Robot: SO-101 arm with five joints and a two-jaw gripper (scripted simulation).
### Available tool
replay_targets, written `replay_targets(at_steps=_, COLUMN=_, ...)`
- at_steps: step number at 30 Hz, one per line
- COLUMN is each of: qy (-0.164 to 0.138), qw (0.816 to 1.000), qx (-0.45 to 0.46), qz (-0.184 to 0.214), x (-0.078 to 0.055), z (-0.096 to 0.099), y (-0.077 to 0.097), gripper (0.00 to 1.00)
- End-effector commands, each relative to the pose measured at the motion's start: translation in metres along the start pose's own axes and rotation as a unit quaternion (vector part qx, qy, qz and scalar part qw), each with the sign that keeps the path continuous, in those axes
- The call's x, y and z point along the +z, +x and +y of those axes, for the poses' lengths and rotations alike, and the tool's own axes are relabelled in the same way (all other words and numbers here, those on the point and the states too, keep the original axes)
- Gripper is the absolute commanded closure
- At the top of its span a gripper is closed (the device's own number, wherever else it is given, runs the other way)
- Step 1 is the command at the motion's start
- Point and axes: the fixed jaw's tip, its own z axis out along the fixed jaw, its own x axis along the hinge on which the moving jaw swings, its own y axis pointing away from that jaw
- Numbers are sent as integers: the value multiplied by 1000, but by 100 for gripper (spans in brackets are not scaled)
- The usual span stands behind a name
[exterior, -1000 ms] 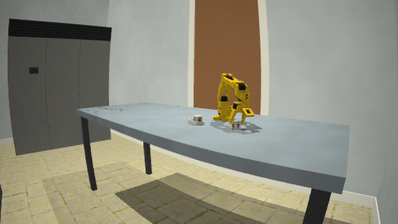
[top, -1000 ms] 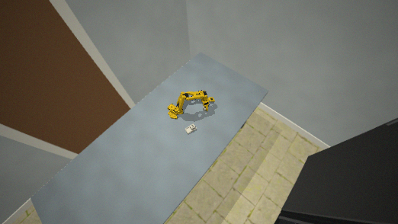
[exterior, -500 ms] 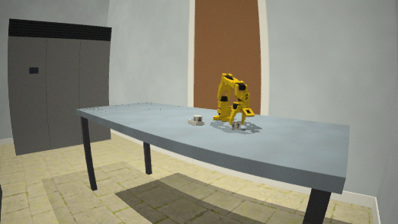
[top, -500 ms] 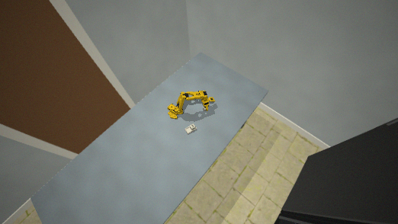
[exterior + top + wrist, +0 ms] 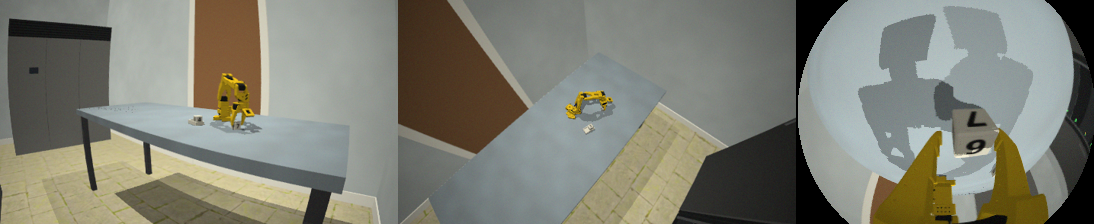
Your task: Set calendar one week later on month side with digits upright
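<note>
The loose cube (image 5: 237, 126) (image 5: 972, 131) is down at the tool (image 5: 604, 107) (image 5: 237, 123) (image 5: 969, 132), away from the tray (image 5: 585, 131) (image 5: 194, 123). The exterior view shows a 7 on one side of it; the wrist view shows two other-way-round marks, one like an L and one like a 9, and the top view is too small to tell the cube. Only the wrist view shows the tool's fit: it stands partly open, the cube close by the finger on the picture's right, with a gap to the other finger. The second cube (image 5: 591, 126) (image 5: 197, 119) sits in the tray, its 4 readable only from the exterior. The yellow arm (image 5: 592, 95) (image 5: 225, 85) arches over the tabletop (image 5: 524, 160) (image 5: 297, 141), beside the tray.
</note>
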Motion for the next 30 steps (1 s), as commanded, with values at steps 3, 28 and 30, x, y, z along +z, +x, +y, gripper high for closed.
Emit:
replay_targets(at_steps=3, qy=1, qw=1000, qx=0, qz=-15, x=-4, z=-4, y=-4, gripper=76)
replay_targets(at_steps=28, qy=2, qw=1000, qx=0, qz=-15, x=-4, z=-8, y=-4, gripper=83)
replay_targets(at_steps=30, qy=2, qw=1000, qx=0, qz=-15, x=-4, z=-8, y=-4, gripper=84)
